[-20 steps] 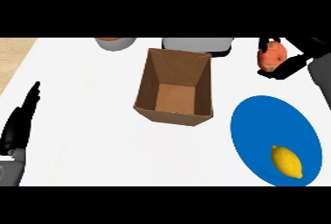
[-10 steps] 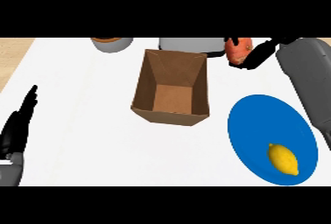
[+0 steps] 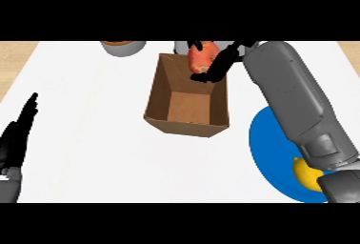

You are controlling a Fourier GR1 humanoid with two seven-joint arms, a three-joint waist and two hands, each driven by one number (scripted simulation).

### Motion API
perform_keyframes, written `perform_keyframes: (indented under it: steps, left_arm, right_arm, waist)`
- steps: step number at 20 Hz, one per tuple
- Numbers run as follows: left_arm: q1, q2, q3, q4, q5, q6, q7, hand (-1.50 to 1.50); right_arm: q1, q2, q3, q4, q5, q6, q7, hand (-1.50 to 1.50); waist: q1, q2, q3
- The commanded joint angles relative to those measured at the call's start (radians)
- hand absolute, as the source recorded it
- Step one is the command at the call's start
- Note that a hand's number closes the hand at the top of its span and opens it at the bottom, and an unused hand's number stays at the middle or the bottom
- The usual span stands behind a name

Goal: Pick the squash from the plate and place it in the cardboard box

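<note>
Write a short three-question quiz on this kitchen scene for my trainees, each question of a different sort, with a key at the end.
1. True or false: the right hand holds the orange squash above the far end of the cardboard box.
2. Multiple choice: what lies on the blue plate? A) a yellow lemon B) a green apple C) a red cup
3. Fill in: the left hand rests open near the view's ______ edge.

Key: 1 true; 2 A; 3 left.
</note>
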State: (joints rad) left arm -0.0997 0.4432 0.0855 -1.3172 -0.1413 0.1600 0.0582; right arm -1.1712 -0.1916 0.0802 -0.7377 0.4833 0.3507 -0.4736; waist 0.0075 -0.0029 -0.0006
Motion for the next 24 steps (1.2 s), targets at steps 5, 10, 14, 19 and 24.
perform_keyframes:
  steps: [5,10,14,19,24]
  left_arm:
    - [-0.023,-0.002,0.032,0.039,0.000,-0.022,-0.022,0.00]
    - [-0.026,-0.030,-0.011,-0.044,-0.020,-0.026,0.031,0.00]
    - [-0.025,-0.050,-0.029,-0.041,-0.051,-0.007,0.020,0.00]
    - [-0.068,-0.053,-0.016,0.011,-0.044,-0.024,0.007,0.00]
    - [-0.074,-0.019,0.004,-0.002,-0.028,-0.064,0.019,0.00]
  right_arm:
    - [-0.026,0.186,0.035,0.047,0.042,-0.108,0.138,1.50]
    - [-0.047,0.190,0.150,0.201,0.050,-0.259,0.116,1.50]
    - [-0.053,0.191,0.180,0.282,-0.061,-0.261,0.195,-1.50]
    - [-0.094,0.191,0.243,0.337,-0.197,-0.228,0.245,-1.50]
    - [-0.046,0.191,0.263,0.313,-0.262,-0.306,0.104,-1.50]
  waist:
    - [0.007,0.006,0.000]
    - [0.039,0.013,0.000]
    - [0.051,0.014,0.000]
    - [0.067,0.020,-0.001]
    - [0.071,0.020,0.000]
